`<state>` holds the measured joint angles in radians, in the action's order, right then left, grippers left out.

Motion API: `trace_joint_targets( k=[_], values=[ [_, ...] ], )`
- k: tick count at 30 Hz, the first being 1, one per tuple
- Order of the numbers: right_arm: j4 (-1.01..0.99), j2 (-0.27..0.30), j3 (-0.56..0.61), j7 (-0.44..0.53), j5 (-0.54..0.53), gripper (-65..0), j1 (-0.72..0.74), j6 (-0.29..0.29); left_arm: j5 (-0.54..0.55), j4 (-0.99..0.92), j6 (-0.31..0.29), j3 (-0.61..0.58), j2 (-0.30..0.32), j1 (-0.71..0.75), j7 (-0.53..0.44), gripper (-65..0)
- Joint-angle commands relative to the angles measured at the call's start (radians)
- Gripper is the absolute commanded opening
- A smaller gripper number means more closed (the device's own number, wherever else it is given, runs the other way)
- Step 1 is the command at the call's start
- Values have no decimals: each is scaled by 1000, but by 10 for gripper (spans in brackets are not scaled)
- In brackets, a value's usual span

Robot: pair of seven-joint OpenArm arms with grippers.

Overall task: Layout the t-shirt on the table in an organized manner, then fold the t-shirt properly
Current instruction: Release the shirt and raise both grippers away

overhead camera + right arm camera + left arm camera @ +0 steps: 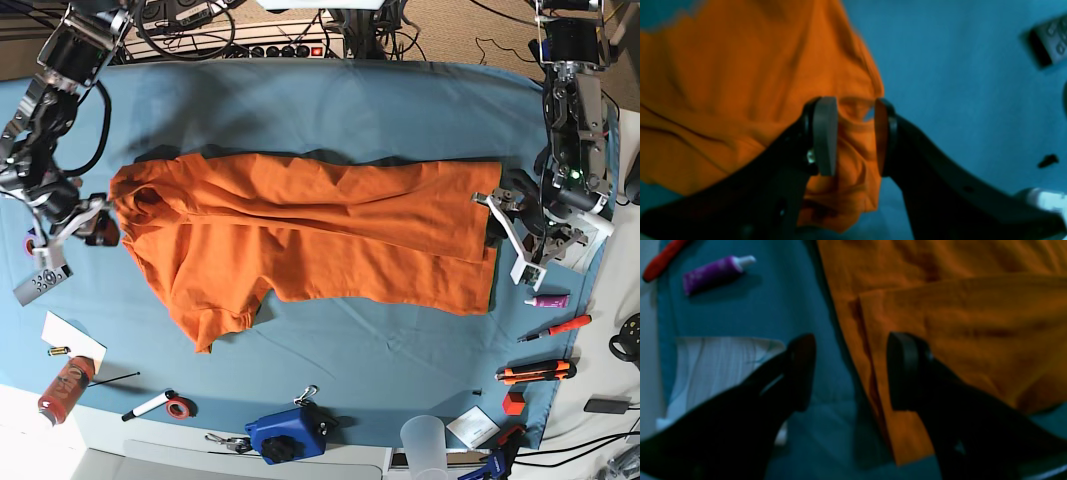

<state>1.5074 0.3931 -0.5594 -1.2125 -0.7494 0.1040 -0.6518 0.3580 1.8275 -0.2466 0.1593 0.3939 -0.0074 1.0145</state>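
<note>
The t-shirt (310, 235) lies spread lengthwise across the middle of the table (330, 110), folded along its length so one layer overlaps another, one sleeve sticking out toward the near edge. Its hem end lies right beside the left gripper (850, 373), whose jaws stand wide apart over the cloth edge with nothing between them; one finger hangs above bare table, the other above the orange fabric. Its collar end lies at the right gripper (855, 136), whose jaws are parted at a bunched fold of the shirt, though whether the pads touch the fabric I cannot tell.

The table wears a smooth teal-blue cloth with white rim. Beyond the left gripper, outward from the shirt, lie a purple tube (715, 273), a red-handled tool (661, 260) and a white sheet (716, 370). Near the right gripper sits a grey remote (1048, 40). Along the near edge stand a clear cup (422, 440), contents unreadable, and a blue device (285, 435). Cables and a power strip (285, 48) run behind the table's far edge.
</note>
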Motion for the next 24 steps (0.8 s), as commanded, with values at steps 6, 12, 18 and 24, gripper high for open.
trace_joint_targets(
  k=[6, 12, 18, 24],
  values=[
    [44, 22, -215, -145, -216, -459, 29, -46, 51, 132, 3, 138, 16, 95, 90, -305],
    [43, 34, -406, -184, -252, -458, -42, -46, 199, 178, -70, 441, 17, 271, 94, -305],
    [42, 23, -362, -184, -253, -458, -209, -46, 397, 178, -176, 653, 17, 343, 167, -305],
    [16, -69, -240, -113, -240, -458, -257, -46, 418, 178, -198, 669, 16, 365, 182, -305]
  ],
)
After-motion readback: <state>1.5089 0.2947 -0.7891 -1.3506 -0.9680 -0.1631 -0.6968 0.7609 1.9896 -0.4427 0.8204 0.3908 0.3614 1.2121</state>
